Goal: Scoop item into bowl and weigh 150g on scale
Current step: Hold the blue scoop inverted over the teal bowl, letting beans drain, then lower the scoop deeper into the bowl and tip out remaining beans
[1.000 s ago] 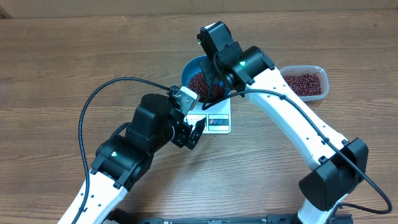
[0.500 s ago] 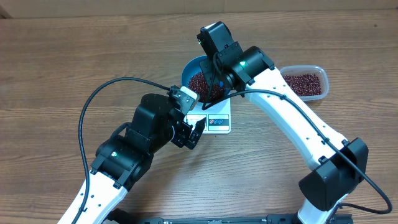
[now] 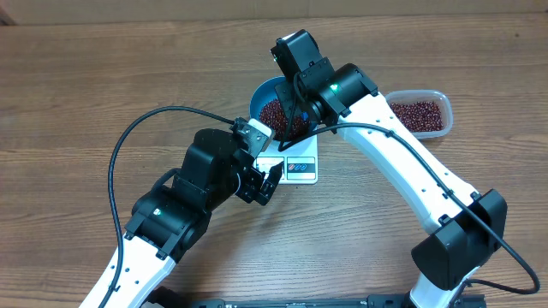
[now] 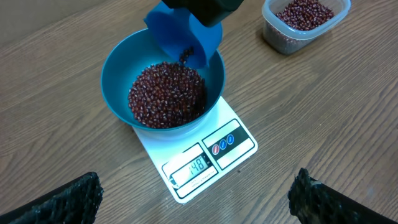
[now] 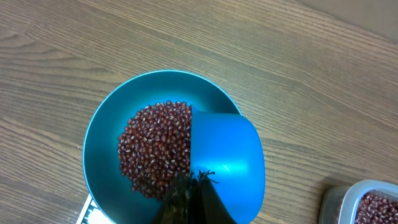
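Half the scale point(image 4: 236, 134) (rest under bowl point(image 4: 115, 93))

Lighting was bright, even, overhead. Soft shadow fell beneath round bright-blue bowl point(image 4: 118, 81) onto brown wooden table point(image 4: 348, 112). Left gripper point(image 4: 193, 202) black fingertips point(image 4: 62, 199) looked blurred at frame bottom.

The wooden table point(image 3: 103, 77) bears the white scale point(image 4: 211, 155); near it, apart, stands the clear plastic tub point(image 4: 285, 43).

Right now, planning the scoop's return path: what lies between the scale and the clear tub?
Bare table between scale and tub, shown in the left wrist view.
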Robot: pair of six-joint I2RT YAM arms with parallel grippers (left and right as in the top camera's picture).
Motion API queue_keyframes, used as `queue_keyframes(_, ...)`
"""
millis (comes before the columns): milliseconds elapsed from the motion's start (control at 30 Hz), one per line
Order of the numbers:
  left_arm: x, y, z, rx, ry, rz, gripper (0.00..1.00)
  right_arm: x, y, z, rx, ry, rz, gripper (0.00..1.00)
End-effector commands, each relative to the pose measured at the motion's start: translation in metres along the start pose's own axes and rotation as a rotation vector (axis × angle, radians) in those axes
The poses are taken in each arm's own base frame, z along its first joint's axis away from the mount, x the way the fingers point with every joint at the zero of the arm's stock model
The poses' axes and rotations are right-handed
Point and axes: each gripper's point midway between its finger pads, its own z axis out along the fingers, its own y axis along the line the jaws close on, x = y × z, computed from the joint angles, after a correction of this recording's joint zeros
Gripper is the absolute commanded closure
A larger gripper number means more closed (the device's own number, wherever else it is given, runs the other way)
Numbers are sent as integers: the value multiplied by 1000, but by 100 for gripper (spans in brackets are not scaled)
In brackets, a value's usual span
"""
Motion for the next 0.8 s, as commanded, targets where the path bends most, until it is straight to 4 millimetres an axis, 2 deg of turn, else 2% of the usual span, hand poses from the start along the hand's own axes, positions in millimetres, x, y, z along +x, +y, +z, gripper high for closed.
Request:
queue_keyframes(0,3,1,2,-1,9,-8,1,-18,-5,-30,3,-73,13,96)
queue_keyframes(167,3,1,2,-1,9,-8,0,-25,-9,-31,30,-102,20,96)
queue_keyframes(433,3,1,2,-1,9,-8,0,-24,-8,-31,27,-101,21,96)
queue_keyframes(767,3,1,2,-1,9,-8,0,-23,3,-31,-38,-91,18,96)
